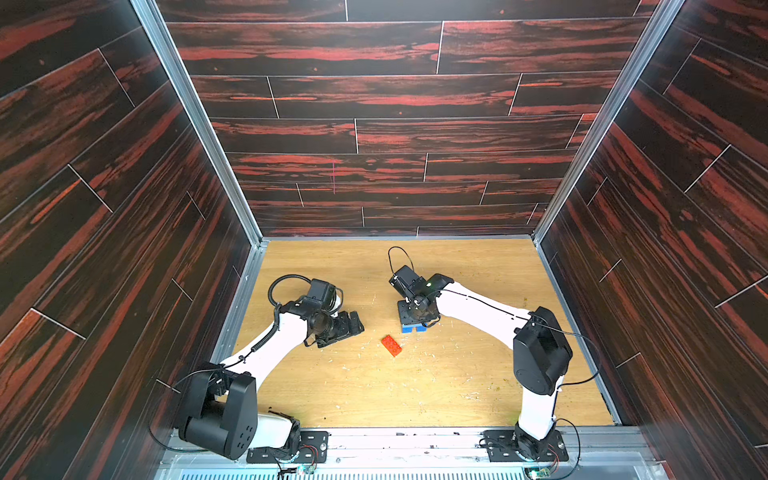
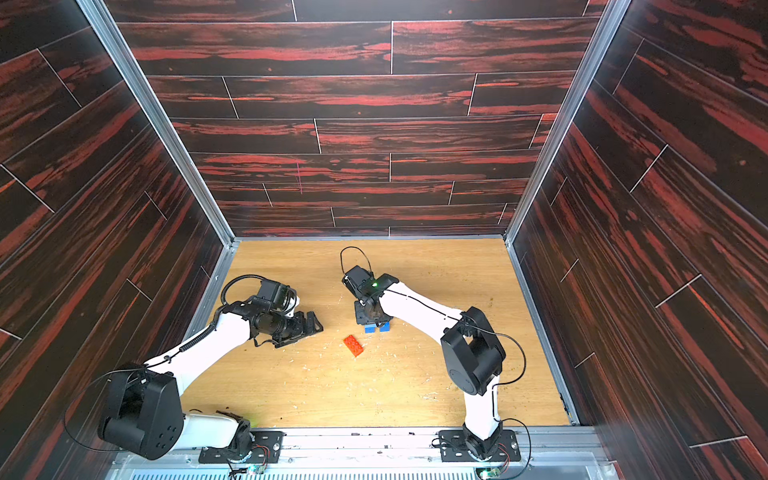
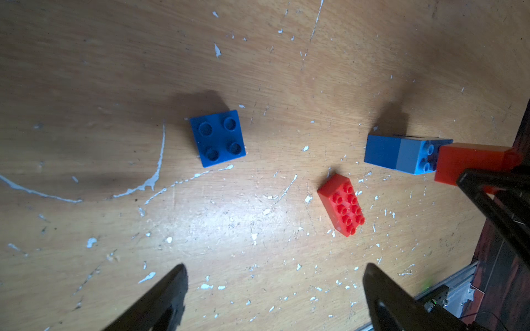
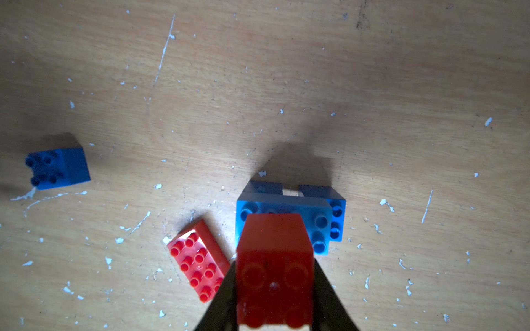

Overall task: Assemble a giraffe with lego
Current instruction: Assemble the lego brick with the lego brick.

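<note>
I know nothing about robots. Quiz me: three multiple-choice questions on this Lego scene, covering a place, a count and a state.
1. The long red brick lies: A on the table; B atop the blue stack; C in the air.
2. Studs on the loose dark blue brick: A two; B four; C eight.
3. The right fingers are: A open, empty; B shut on the small red brick; C shut on a blue brick.
A: it lies flat on the wood. B: four studs show. B: both fingers press its sides.
</note>
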Controlling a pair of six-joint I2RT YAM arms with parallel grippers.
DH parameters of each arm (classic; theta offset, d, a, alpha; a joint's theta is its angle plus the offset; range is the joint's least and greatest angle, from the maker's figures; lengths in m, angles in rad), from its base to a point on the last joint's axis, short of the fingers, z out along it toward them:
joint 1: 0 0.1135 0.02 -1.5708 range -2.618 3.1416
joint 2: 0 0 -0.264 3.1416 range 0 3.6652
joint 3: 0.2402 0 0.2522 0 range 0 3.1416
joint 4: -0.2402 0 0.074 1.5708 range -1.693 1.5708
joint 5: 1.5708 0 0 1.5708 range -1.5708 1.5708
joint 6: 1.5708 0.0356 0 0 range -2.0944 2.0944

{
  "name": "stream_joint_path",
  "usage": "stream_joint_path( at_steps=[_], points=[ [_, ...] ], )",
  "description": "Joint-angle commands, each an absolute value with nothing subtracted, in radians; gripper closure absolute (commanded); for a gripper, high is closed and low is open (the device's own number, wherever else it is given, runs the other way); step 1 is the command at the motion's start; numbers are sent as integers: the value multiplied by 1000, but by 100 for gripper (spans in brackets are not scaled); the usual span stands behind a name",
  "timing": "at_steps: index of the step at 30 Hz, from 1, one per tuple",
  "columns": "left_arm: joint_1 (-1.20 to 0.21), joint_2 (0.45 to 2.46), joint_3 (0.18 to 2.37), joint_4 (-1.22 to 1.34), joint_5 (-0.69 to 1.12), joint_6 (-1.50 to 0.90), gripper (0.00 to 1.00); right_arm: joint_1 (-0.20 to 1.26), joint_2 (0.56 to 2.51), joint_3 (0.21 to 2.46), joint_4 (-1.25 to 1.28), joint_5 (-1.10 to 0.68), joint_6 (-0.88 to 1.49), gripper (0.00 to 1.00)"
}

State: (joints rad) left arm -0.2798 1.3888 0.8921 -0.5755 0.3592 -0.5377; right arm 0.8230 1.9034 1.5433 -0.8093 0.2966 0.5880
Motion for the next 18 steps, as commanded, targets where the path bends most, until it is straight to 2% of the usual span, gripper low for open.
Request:
stream_joint_path(
  at_steps=[1,18],
  points=[
    [-275,1380,902,-594,359,-523,4,831,1898,1538,-802,306,613,100],
    [-275,1379,900,-594,362,-525,4,856,1933,1550,-808,325,643,100]
  ],
)
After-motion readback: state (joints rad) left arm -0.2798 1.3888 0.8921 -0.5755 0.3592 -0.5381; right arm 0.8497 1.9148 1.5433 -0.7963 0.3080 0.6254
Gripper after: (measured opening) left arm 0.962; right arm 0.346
